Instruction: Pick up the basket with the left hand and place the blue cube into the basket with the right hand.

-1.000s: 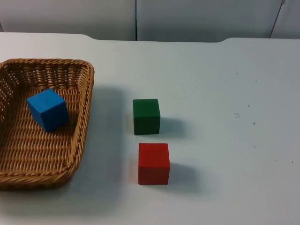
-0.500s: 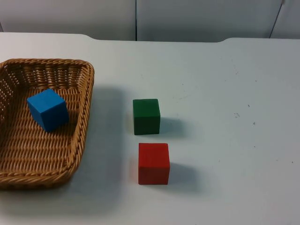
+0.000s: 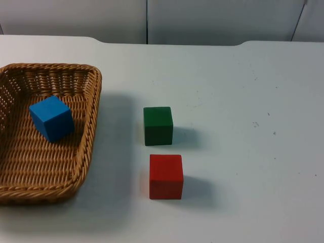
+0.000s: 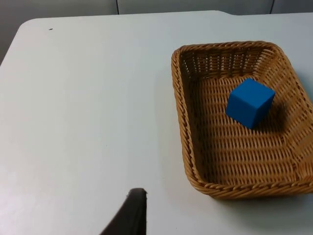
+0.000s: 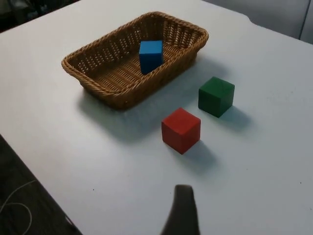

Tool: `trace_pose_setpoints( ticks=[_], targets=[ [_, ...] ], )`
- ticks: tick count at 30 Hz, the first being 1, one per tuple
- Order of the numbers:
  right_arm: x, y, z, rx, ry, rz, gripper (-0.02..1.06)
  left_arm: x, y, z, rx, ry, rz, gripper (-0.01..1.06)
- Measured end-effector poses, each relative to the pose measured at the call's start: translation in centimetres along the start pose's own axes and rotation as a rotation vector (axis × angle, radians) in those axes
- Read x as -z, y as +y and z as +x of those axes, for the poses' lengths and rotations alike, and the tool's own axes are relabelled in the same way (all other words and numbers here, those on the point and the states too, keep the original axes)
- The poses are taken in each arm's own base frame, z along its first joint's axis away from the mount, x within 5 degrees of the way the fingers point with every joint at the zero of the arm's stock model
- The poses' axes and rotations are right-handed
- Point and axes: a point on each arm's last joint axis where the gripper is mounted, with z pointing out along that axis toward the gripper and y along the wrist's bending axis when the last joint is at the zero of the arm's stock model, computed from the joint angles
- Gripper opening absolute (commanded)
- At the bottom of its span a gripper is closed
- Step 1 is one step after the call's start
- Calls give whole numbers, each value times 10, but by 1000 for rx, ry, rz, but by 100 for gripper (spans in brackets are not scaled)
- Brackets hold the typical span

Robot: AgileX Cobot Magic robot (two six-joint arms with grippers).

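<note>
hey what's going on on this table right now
Nothing is being handled at this moment. The blue cube already lies inside the wicker basket, which rests on the white table. A green cube and a red cube stand apart beside the basket. Both hands wait, drawn back above the table: left hand, right hand.

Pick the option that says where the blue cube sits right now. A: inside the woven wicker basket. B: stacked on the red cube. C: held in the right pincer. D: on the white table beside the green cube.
A: the blue cube rests on the floor of the brown woven wicker basket, apart from the green cube and the red cube standing on the white table.
</note>
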Motion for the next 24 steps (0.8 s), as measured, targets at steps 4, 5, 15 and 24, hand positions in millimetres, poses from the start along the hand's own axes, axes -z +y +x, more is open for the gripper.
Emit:
trace_pose_setpoints(
  ticks=[4,5,15,24],
  targets=[
    [0,0,0,-2,5,1,66,0,0,0,0,0,0,98],
    [0,0,2,-2,27,3,66,0,0,0,0,0,0,98],
    [-4,0,11,34,96,7,79,0,0,0,0,0,0,98],
    [-4,0,11,82,91,2,105,0,0,0,0,0,0,98]
  ],
)
